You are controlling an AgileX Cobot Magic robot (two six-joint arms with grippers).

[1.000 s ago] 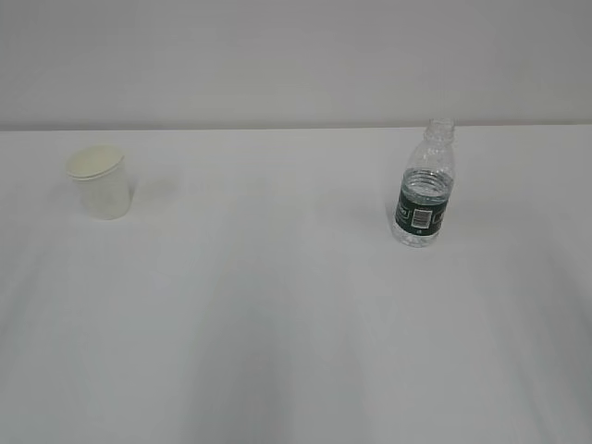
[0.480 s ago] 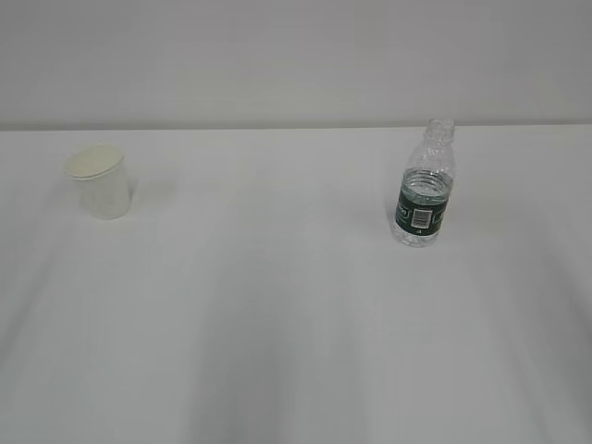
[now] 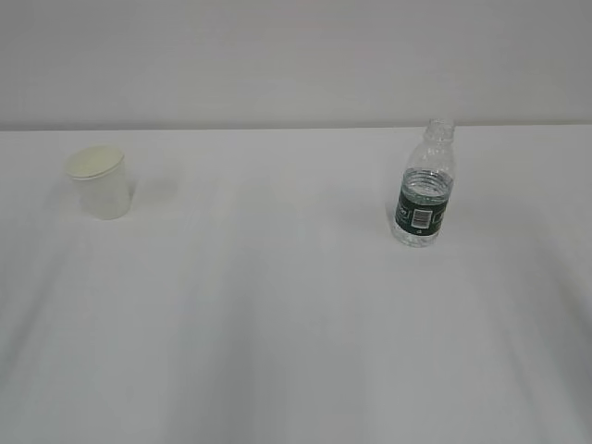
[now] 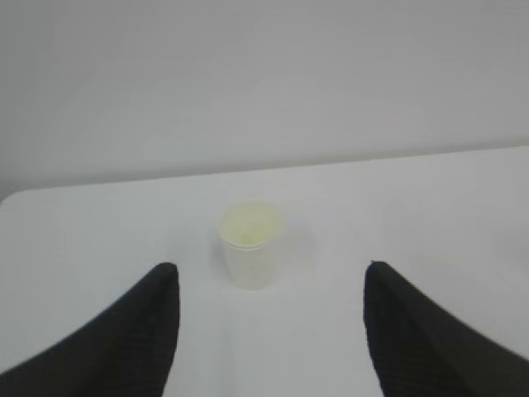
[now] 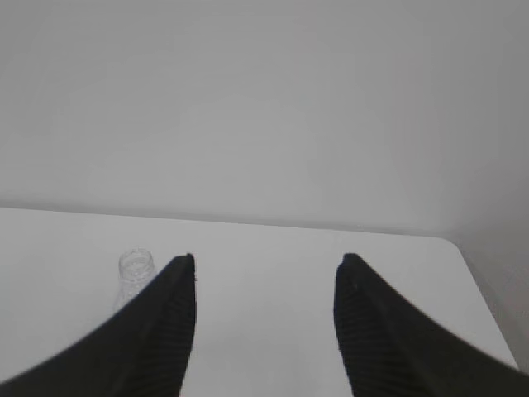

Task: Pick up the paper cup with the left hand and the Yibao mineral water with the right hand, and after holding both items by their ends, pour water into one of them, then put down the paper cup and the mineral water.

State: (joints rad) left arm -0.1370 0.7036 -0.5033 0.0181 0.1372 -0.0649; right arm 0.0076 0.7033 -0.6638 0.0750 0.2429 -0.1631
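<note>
Left gripper (image 4: 269, 285): 2 dark ribbed fingers (image 4: 140, 331) spread wide, nothing btwn them, seen only in left wrist view at bottom of pic. Paper cup (image 4: 250, 243) stands upright just beyond the gap, roughly centred btwn the 2 tips but farther off, not touching either; cream inside visible, rim up. Right gripper (image 5: 266, 273): also spread, 2 dark fingers (image 5: 161, 331) apart w/ bare table btwn, holding nothing. Yibao mineral water (image 5: 135, 277) shows only as its clear open neck, left of the left finger and partly hidden behind it; can't tell contact, looks apart. Far right corner of the table (image 5: 430, 273) visible past the right finger, plain pale wall (image 5: 264, 107) behind. Exterior view: neither arm nor gripper in pic. Cup (image 3: 98, 181) sits at far left of the white table (image 3: 277, 324), upright, rim slightly tilted toward camera. Bottle (image 3: 424, 184) stands upright at right of centre, a bit nearer than the cup, no cap, dark green label band w/ white barcode patch facing camera, ribbed clear body, water line near the top of the label. Cup & bottle well apart, wide bare tabletop btwn them. Table's far edge meets the wall (image 3: 296, 55) just behind both.
</note>
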